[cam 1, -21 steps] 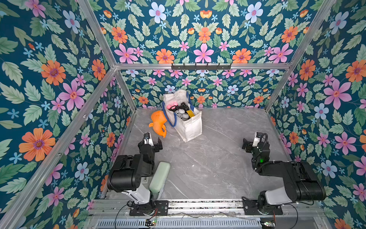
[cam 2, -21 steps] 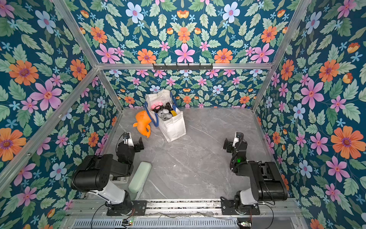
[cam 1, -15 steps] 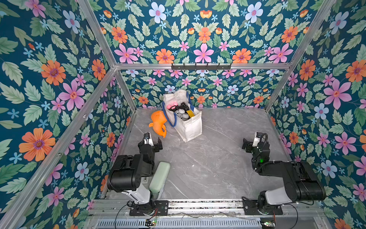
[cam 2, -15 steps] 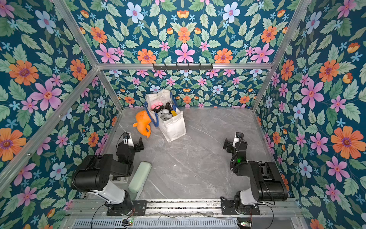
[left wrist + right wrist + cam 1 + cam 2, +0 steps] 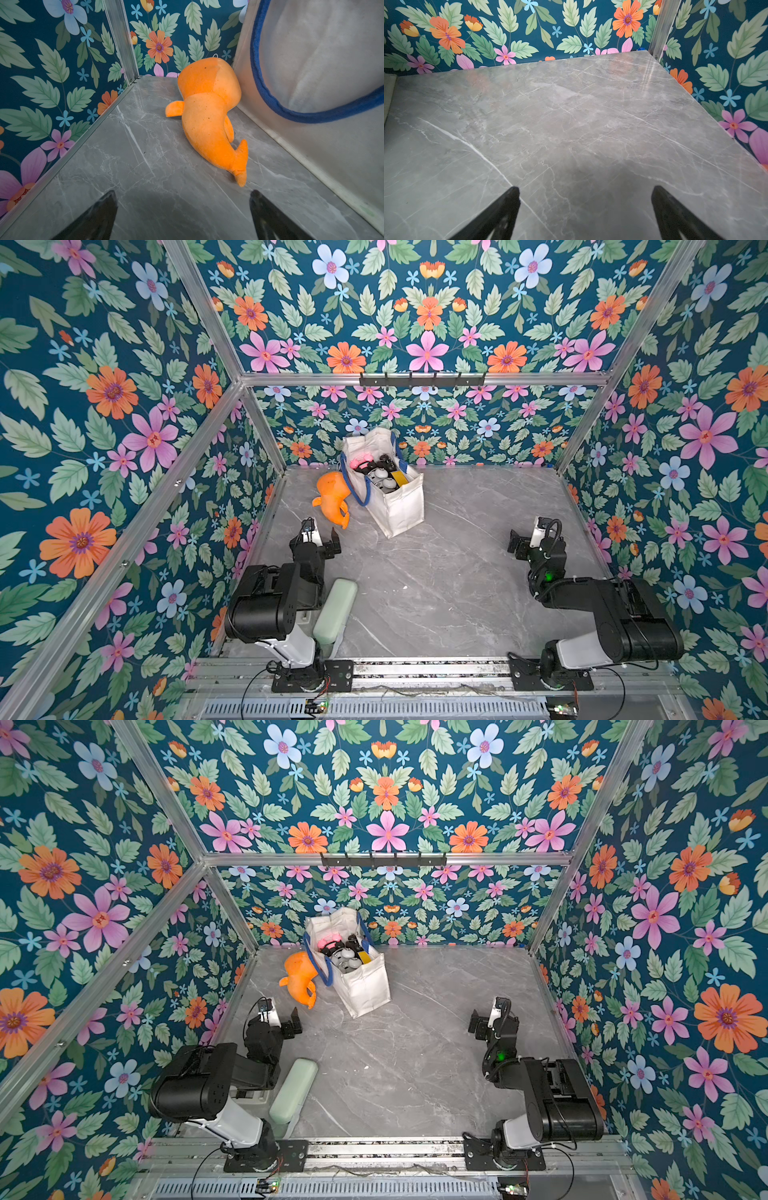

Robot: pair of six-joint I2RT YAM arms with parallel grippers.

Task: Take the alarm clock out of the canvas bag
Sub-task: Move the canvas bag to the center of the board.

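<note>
both top views: high, facing down, whole cell | wrists: low, near tabletop (image 5: 571, 124)

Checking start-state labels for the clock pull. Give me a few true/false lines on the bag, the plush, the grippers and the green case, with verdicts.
1. The canvas bag stands upright with its top open and several items inside. True.
2. The orange plush toy is inside the bag. False: it lies on the table beside the bag, on the left arm's side.
3. The left gripper and the right gripper are both open and hold nothing. True.
4. The left gripper touches the bag. False: it is short of the bag, apart from it, near the plush toy's tail.
5. A pale green case lies on the table by the left arm's base. True.
</note>
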